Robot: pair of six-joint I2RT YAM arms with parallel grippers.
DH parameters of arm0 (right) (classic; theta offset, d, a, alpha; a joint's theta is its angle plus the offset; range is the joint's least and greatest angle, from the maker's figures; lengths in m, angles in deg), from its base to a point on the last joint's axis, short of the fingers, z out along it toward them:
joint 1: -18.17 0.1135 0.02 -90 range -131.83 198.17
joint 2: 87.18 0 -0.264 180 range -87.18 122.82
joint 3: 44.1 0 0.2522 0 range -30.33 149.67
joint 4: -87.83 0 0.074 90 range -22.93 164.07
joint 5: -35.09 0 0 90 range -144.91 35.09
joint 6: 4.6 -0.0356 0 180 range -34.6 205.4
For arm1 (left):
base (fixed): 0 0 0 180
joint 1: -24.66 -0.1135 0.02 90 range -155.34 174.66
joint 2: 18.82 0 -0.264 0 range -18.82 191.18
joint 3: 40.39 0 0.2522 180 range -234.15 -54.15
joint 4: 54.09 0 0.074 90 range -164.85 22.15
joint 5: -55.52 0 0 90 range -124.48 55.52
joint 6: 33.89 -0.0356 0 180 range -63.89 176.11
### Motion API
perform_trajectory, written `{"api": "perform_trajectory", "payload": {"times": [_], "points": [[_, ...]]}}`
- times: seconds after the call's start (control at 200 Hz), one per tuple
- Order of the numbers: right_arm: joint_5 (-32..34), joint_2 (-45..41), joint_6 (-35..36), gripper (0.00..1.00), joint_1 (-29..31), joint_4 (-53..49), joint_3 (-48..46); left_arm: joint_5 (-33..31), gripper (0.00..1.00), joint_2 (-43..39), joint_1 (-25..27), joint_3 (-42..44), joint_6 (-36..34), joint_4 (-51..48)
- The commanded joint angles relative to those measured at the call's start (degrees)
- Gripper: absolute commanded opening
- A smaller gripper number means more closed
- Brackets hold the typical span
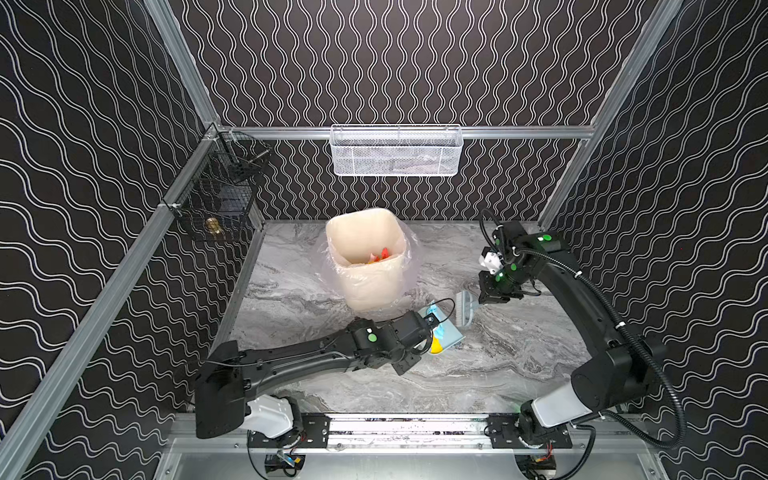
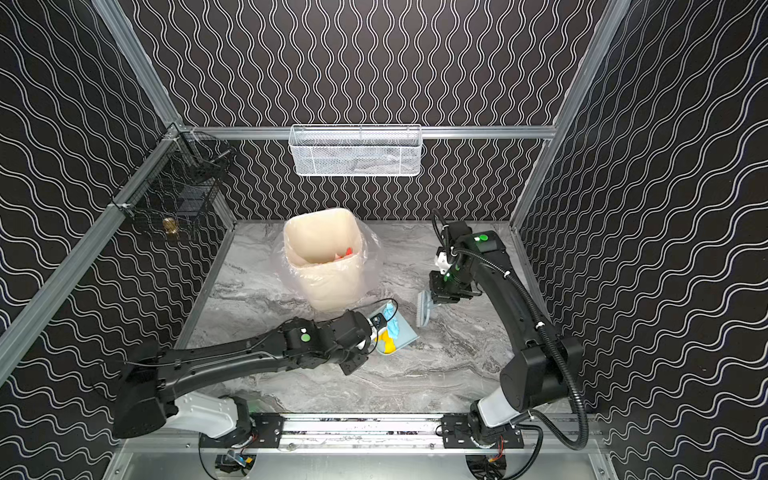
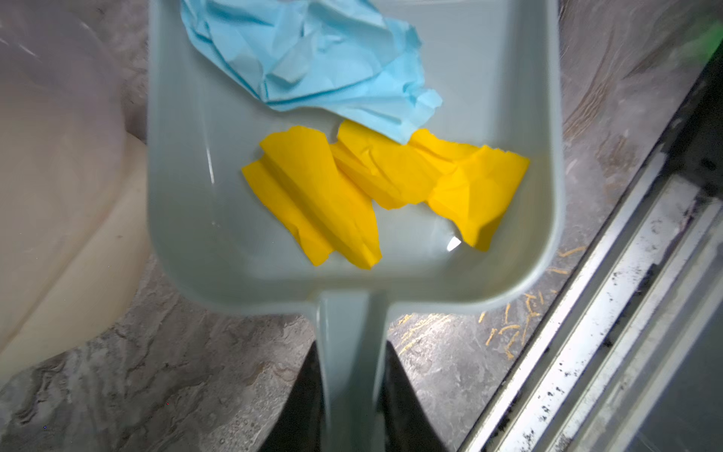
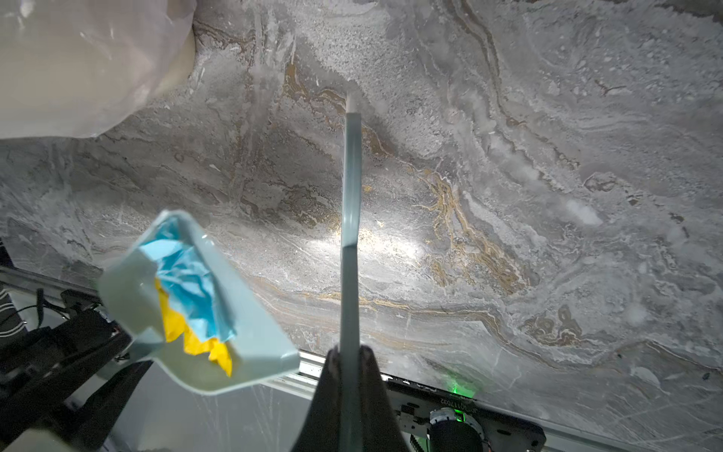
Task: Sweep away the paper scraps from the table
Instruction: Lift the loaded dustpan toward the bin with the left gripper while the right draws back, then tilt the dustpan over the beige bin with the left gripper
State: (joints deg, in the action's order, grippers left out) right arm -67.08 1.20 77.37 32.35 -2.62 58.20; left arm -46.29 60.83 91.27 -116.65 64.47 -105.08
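My left gripper [image 3: 351, 352] is shut on the handle of a pale blue dustpan [image 3: 489, 78]. The pan hangs tilted just off the grey marble table [image 1: 498, 353], beside the bin, and shows in both top views [image 1: 452, 337] [image 2: 406, 332]. In it lie paper scraps: a light blue wad [image 3: 313, 58] and two yellow pieces [image 3: 321, 195] [image 3: 469, 188]. My right gripper [image 4: 349, 354] is shut on the handle of a pale blue hand brush [image 4: 350, 235]. The brush [image 1: 464, 309] stands just right of the pan. More red and orange scraps [image 1: 382, 254] lie inside the bin.
A cream bin [image 1: 365, 286] with a clear plastic liner stands at the middle back of the table, close to the pan. A white mesh basket [image 1: 395, 151] hangs on the back wall and a black wire basket [image 1: 216, 195] on the left rail. An aluminium rail [image 1: 407, 428] edges the front.
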Motion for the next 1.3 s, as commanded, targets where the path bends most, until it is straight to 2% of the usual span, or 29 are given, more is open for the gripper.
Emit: {"api": "perform_trajectory", "payload": {"times": [0.0, 0.25, 0.476, 0.556, 0.796, 1.026, 1.096, 1.296], "points": [[-2.6, -0.6, 2.4, 0.0, -2.0, 1.2, -0.6, -2.5, 0.03, -2.1, -0.1, -3.4, -1.1, -6.9], [-4.8, 0.0, 4.7, 0.0, -5.5, 1.1, 0.5, -6.5, 0.04, -4.9, -1.0, -15.1, 1.3, -18.7], [-6.7, 0.4, 4.3, 0.0, -6.1, 1.4, 1.2, -5.3, 0.05, -6.6, -8.7, -25.3, 4.1, -27.6], [-6.9, 0.5, 4.1, 0.0, -6.2, 1.4, 1.5, -3.4, 0.05, -7.0, -13.6, -28.6, 3.5, -29.4], [-7.9, 0.4, 3.0, 0.0, -6.2, 1.4, 2.4, 3.3, 0.05, -4.8, -29.2, -37.0, -1.4, -33.1], [-7.2, 0.0, 2.8, 0.0, -6.2, 0.8, 3.5, 7.3, 0.05, 1.5, -44.1, -44.9, -9.8, -36.3], [-7.2, -0.5, 2.6, 0.0, -6.2, 1.1, 3.4, 6.9, 0.05, 4.0, -45.6, -47.4, -12.4, -36.7], [-7.2, -1.4, 2.3, 0.0, -6.2, 0.8, 2.2, 1.8, 0.05, 10.8, -45.6, -53.3, -19.0, -38.7]]}}
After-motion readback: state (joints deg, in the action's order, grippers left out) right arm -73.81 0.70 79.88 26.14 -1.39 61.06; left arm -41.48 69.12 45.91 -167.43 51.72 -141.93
